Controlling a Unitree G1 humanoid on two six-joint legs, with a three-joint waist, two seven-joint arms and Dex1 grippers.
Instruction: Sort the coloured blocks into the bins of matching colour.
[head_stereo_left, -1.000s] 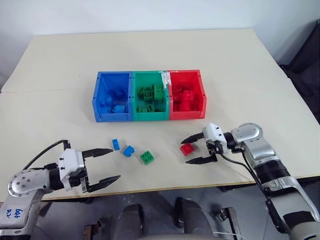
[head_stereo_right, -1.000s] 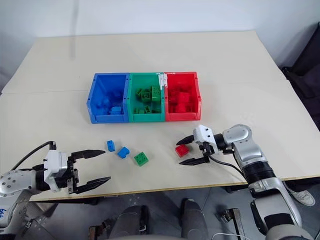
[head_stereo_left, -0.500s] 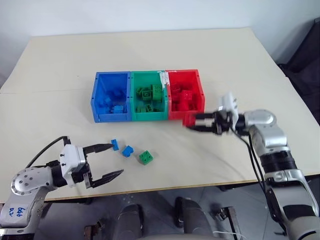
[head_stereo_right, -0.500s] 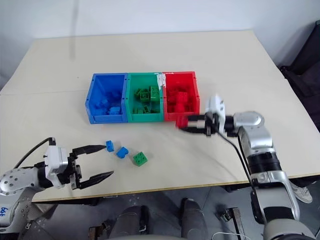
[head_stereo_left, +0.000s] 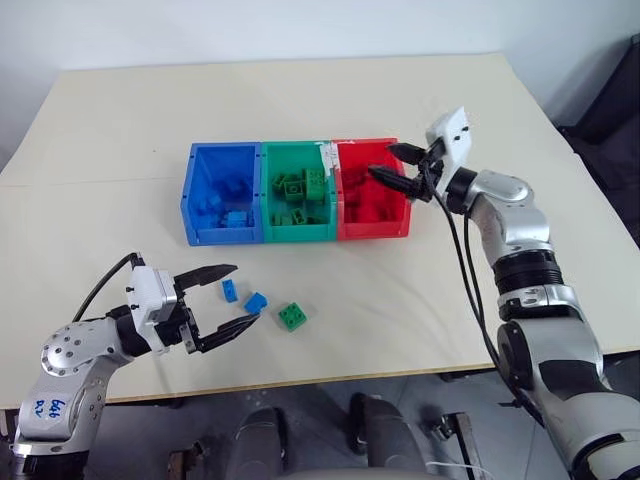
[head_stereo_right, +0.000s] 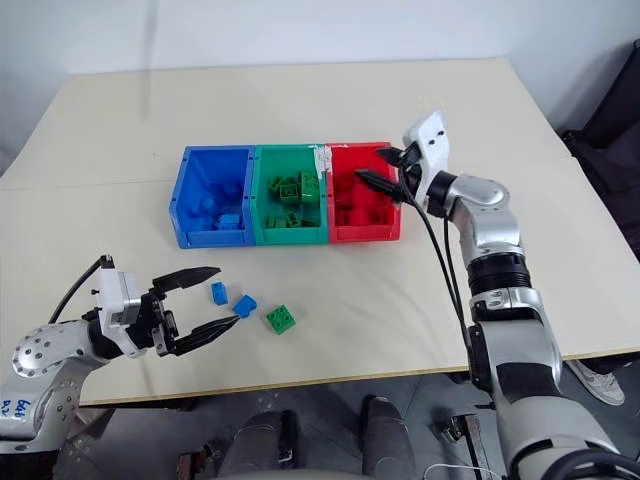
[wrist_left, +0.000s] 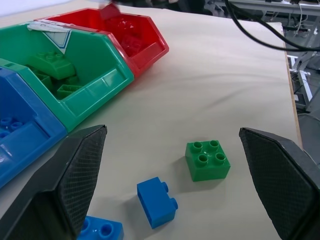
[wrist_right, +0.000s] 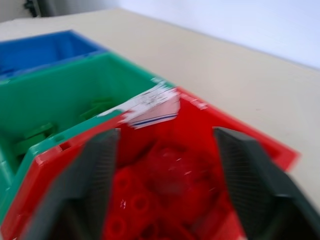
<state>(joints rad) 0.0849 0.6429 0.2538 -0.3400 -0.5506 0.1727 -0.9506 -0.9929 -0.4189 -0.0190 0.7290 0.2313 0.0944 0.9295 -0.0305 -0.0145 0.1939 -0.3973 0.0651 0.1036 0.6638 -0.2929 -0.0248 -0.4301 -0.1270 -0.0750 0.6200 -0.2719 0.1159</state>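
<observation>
The joined bins stand mid-table: blue bin (head_stereo_left: 197, 190), green bin (head_stereo_left: 268, 190) and red bin (head_stereo_left: 404, 205), each holding several blocks of its own colour. My right gripper (head_stereo_left: 380, 160) hangs open over the red bin's far right corner; in the right wrist view a blurred red shape lies between its fingers (wrist_right: 95, 175), above the bin's contents. Two blue blocks (head_stereo_left: 231, 290) (head_stereo_left: 256, 301) and a green block (head_stereo_left: 293, 315) lie loose on the table near the front. My left gripper (head_stereo_left: 246, 293) is open, level, with the loose blocks just ahead of its fingertips (wrist_left: 80, 165).
The cream table (head_stereo_left: 300, 100) stretches wide behind the bins and to the right of the loose blocks. Its front edge runs close below the left gripper. A white label (wrist_left: 47, 27) sticks to the wall between the green and red bins.
My right gripper closed on the red block, lifted it from the table to the red bin and has opened there. The left gripper edged up toward the blue blocks.
</observation>
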